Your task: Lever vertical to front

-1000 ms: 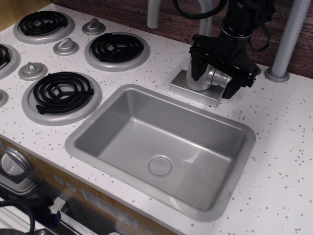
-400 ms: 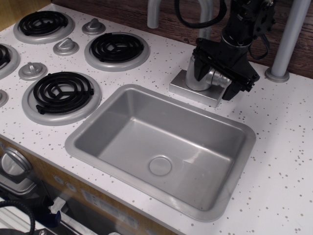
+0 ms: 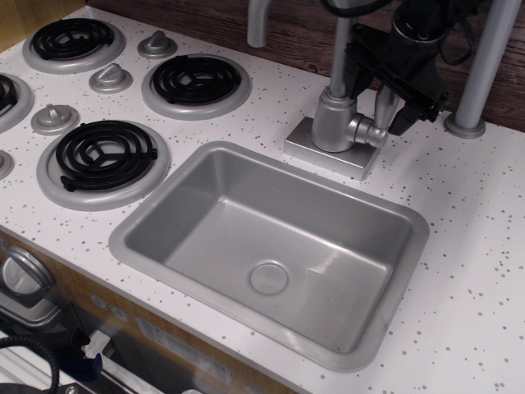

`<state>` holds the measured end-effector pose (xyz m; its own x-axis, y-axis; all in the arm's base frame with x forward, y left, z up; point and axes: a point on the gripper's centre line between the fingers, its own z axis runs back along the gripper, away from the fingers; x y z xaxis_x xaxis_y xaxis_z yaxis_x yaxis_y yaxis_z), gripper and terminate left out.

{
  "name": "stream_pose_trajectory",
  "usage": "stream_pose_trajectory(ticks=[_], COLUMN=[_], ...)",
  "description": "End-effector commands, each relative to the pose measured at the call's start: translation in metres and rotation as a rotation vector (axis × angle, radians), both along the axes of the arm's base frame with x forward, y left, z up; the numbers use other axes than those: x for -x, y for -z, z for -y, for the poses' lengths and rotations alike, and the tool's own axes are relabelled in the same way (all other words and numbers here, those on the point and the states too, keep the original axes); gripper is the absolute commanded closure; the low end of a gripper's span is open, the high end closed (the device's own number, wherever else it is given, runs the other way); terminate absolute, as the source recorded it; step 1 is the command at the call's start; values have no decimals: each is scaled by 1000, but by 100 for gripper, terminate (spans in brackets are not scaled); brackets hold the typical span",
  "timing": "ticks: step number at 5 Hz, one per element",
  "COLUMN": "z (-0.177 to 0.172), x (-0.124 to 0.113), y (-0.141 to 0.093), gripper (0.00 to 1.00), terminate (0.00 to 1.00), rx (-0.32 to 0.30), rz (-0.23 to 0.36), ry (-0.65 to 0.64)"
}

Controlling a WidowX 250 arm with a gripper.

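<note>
The faucet's thick silver column (image 3: 332, 119) stands on a square base behind the sink. A round pivot juts from its right side, and the short silver lever (image 3: 384, 105) rises upright from it. My black gripper (image 3: 385, 94) hangs over the pivot from above right. It is open, with one finger on each side of the lever. I cannot tell whether a finger touches the lever. The thin spout pipe (image 3: 340, 45) rises from the column, just left of the gripper.
The grey sink basin (image 3: 271, 246) lies in front of the faucet. Black coil burners (image 3: 195, 80) and grey cone knobs (image 3: 111, 78) fill the left of the white counter. A grey post (image 3: 484, 66) stands at the right, close to the gripper. A wooden wall is behind.
The gripper has risen and moved right, from straddling the column and pivot low down to straddling the upright lever. The jaws stay open. The faucet has not moved.
</note>
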<state>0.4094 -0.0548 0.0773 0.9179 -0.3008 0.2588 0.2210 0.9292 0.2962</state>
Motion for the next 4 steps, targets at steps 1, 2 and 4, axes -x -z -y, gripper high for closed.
stream_pose_trajectory(ticks=[1, 2, 4], z=[4, 4, 5], x=[-10, -10, -4], y=[-20, -20, -19], gripper=[0, 100, 100], terminate=[0, 0, 0], rx=[8, 4, 5], rz=[63, 54, 50], ry=[21, 21, -4])
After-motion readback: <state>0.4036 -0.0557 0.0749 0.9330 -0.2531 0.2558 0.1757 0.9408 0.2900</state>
